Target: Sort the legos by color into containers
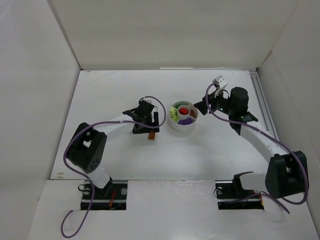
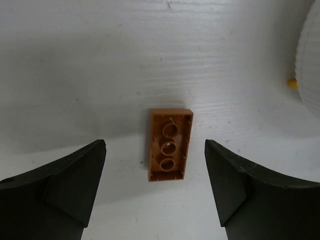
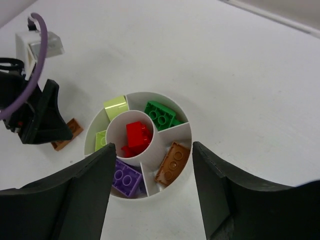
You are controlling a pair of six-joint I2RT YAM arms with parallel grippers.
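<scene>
Orange-brown plastic lego plate (image 2: pixel 169 145), hollow side up with three round tubes, lies left of the ribbed white tub (image 3: pixel 156 95). I have the left gripper (image 2: pixel 155 146) spread astride it, not touching; the right gripper (image 3: pixel 153 147) hangs over the tub, fingers apart and cutting off part of the purple brick (image 3: pixel 129 179).

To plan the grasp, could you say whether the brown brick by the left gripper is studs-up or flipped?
Flipped: the brown brick shows its hollow underside with three tubes.
</scene>
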